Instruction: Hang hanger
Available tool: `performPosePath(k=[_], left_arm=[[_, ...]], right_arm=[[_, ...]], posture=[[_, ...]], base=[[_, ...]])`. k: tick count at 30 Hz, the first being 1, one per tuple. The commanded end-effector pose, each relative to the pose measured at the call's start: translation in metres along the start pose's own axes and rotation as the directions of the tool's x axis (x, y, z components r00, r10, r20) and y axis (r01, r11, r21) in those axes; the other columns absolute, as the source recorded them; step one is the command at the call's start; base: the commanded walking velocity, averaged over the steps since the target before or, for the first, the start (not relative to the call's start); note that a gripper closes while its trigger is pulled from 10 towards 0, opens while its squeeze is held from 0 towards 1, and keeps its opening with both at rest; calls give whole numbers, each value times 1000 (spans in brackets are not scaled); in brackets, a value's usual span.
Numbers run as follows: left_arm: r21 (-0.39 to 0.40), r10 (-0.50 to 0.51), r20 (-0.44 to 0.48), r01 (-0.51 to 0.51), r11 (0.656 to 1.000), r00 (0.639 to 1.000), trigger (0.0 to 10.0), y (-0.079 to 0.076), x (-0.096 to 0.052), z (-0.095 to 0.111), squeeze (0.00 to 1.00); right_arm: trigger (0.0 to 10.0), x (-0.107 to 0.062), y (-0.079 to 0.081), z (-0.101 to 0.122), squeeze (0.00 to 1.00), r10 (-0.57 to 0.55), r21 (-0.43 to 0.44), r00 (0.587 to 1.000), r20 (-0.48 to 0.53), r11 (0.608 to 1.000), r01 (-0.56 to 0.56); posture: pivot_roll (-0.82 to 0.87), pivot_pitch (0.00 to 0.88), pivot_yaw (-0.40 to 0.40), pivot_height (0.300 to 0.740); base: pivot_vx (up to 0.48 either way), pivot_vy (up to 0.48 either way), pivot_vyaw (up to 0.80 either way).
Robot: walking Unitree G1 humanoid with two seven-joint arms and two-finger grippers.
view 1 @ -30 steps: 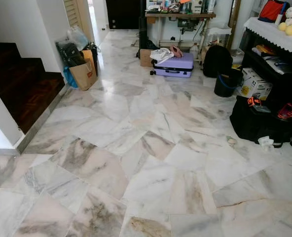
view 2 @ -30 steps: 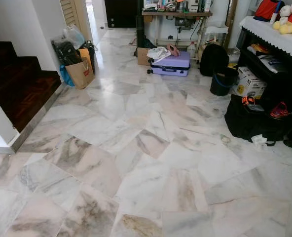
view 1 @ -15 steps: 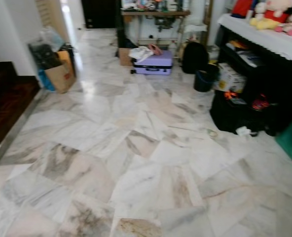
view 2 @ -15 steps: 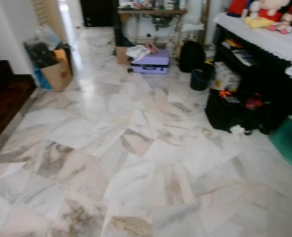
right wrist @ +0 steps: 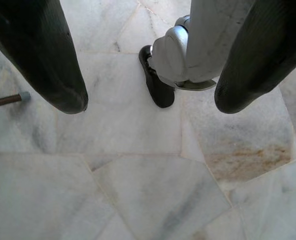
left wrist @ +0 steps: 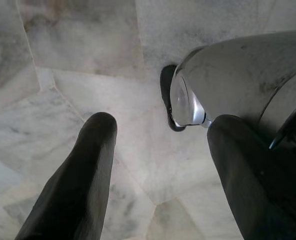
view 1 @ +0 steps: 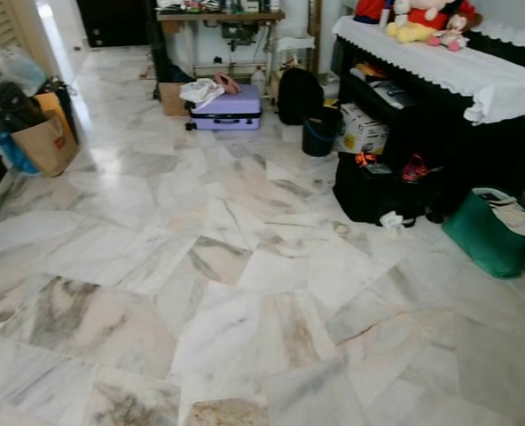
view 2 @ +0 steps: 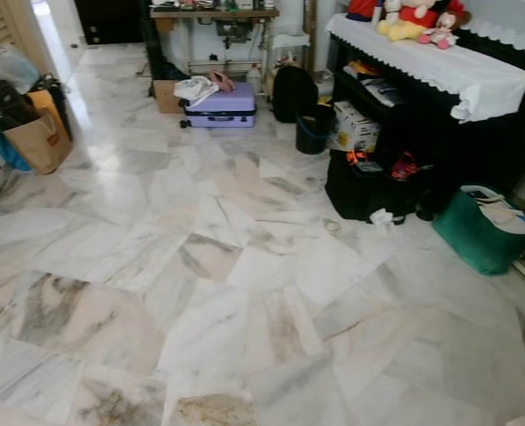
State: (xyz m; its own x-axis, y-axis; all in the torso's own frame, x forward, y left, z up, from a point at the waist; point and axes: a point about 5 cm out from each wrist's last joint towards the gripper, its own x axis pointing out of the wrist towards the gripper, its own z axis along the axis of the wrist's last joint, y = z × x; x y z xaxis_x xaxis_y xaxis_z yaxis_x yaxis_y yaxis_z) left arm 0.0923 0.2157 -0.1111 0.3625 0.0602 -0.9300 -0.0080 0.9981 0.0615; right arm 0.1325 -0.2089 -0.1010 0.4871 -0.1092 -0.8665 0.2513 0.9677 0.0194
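Hanger unseen, both claws hanging open and empty, camera swung right since earlier, green bag newly visible.

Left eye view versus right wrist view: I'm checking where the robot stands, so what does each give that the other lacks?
The left eye view gives the room ahead: a lilac suitcase, a paper bag, a black bag and a green bag. The right wrist view gives the right gripper, jaws open, hanging above the robot's own black foot, with a brown rod at the edge. Both share the marble floor.
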Motion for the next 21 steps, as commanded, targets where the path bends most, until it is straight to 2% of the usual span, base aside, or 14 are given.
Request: performPosePath(k=[1,21], left_arm=[[-38,18,175,-12,999,984,10000,28,0,67,0],[-17,14,165,-11,1000,986,10000,28,0,65,0]], right_arm=[[10000,6,4,74,0,172,-70,978,115,984,-165],[10000,6,4,73,0,182,-81,978,104,981,-174]], posture=[[153,9,-5,740],[160,35,-9,740]], base=[[0,0,-763],[0,0,-763]])
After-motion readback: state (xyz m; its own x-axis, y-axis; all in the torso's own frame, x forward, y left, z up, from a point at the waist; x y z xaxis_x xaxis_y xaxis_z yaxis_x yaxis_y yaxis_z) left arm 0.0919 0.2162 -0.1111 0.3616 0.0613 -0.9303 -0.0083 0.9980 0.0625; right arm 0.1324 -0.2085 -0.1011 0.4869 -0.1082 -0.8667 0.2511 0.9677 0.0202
